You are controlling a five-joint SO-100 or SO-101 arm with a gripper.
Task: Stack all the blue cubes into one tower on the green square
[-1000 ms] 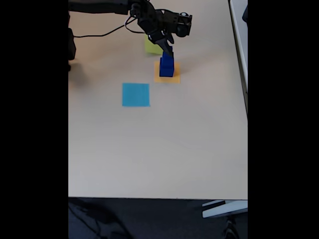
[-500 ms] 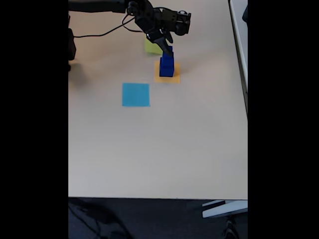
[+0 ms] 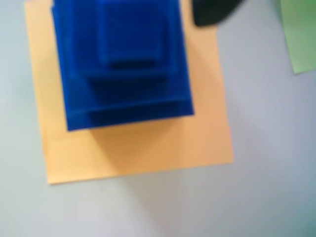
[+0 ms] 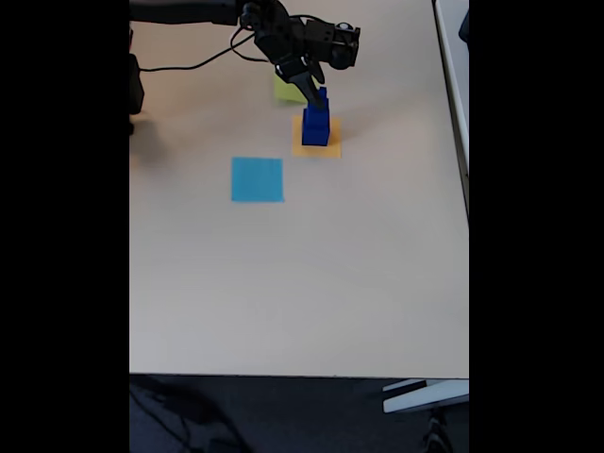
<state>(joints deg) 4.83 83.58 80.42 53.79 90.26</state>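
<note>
The tabletop (image 4: 302, 283) is a smooth, pale beige slab with a matte finish. Three flat paper squares lie on it. In the fixed view the light blue square (image 4: 257, 179) sits toward the left, its corner close to the orange one. The orange square (image 3: 138, 143) lies up and to its right, its edges crisp and its surface plain. The green square (image 4: 286, 90) lies just beyond the orange one, partly under the arm (image 4: 189, 11); in the wrist view a lime corner of it shows at the right edge, near the orange paper but not touching it.

The blue cubes (image 4: 315, 123) stand as one tower on the orange square, not on the green one. Seen from above through the wrist camera, they form nested dark blue steps with sharp edges: large at the bottom, medium on it, small on top. The picture is soft, so surface texture is hard to read.

The black pincer (image 4: 311, 83) hangs just above the tower's top. It seems to hold nothing, but how far it is open I cannot tell.
</note>
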